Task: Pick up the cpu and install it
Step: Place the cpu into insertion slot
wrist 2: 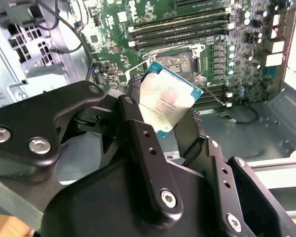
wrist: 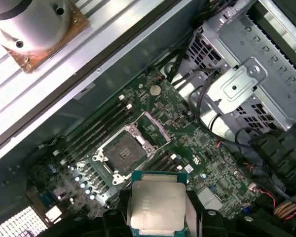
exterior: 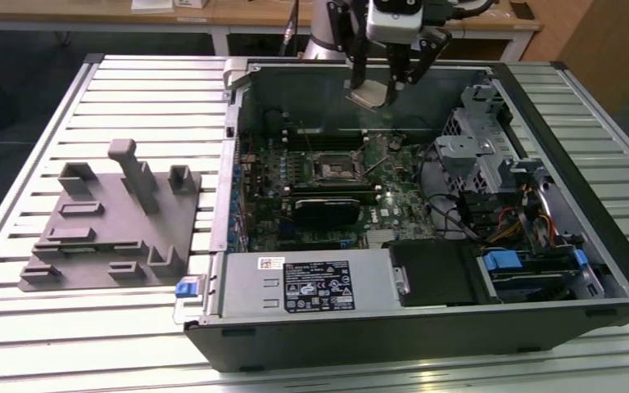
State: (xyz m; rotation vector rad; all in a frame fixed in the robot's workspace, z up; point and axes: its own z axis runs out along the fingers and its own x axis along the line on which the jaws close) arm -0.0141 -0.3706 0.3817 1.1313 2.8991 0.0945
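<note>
My gripper (exterior: 377, 88) is shut on the cpu (exterior: 366, 94), a thin silvery square chip with a teal-green rim, and holds it in the air above the far end of the open computer case (exterior: 576, 106). In both wrist views the cpu (wrist 2: 166, 101) (wrist: 156, 206) sits pinched between the black fingers (wrist 2: 138, 128). The dark square socket (exterior: 336, 169) with its metal frame lies on the motherboard below and nearer the exterior camera, seen as socket (wrist: 122, 154) and socket (wrist 2: 180, 61). The chip is tilted and well above the board.
A grey plastic tray (exterior: 112, 217) with upright pegs lies on the slatted table at the exterior view's left. Inside the case are memory slots (wrist 2: 180, 27), a black fan block (exterior: 331, 206), a drive cage (wrist: 246, 84) with cables and a power supply (exterior: 309, 282).
</note>
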